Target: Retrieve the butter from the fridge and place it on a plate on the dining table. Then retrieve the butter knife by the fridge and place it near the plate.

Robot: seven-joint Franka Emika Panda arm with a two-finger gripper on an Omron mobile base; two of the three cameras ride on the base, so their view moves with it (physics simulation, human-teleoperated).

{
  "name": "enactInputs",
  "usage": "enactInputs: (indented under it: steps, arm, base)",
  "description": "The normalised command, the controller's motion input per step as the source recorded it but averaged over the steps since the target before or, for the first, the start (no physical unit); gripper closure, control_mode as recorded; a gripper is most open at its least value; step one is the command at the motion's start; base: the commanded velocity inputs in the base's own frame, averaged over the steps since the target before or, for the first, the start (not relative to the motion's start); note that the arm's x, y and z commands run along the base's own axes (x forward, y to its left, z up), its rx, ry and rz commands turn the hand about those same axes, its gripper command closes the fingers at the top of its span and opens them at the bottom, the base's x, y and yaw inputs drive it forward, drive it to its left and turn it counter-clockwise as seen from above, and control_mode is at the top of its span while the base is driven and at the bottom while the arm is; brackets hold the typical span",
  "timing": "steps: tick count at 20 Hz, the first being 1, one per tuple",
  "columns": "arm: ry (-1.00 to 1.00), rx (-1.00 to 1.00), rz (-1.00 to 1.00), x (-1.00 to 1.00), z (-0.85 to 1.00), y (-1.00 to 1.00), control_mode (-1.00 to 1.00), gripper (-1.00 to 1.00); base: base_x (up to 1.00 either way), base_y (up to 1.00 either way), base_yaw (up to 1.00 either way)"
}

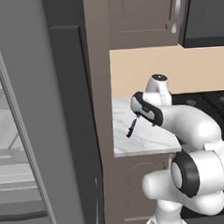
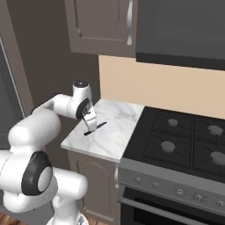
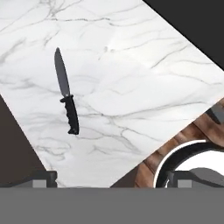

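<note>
You're facing a small white marble desk wedged between the fridge on its left and a black stove on its right, with a beige backsplash behind and brown cabinets above and below. The butter knife, all dark, lies flat on the marble with nothing touching it; in the hand view its blade points up and its ribbed handle down. Your tool hangs above the desk, near the knife, fingertips spread wide apart and holding nothing. Wooden floor shows past the desk's edge in the hand view.
</note>
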Motion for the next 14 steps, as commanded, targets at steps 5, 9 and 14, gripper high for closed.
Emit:
enactInputs:
  steps: [5, 9, 14]
  arm:
    - [0.07, 0.02, 0.03, 0.33, -0.11, 0.00, -1.00, -1.00]
    - [0.12, 0.00, 0.00, 0.37, -0.34, 0.00, -1.00, -1.00]
    - [0.12, 0.00, 0.00, 0.48, -0.35, 0.01, -1.00, -1.00]
  base:
    - [0.00, 0.00, 0.00]
    - [0.00, 0.00, 0.00]
    - [0.00, 0.00, 0.00]
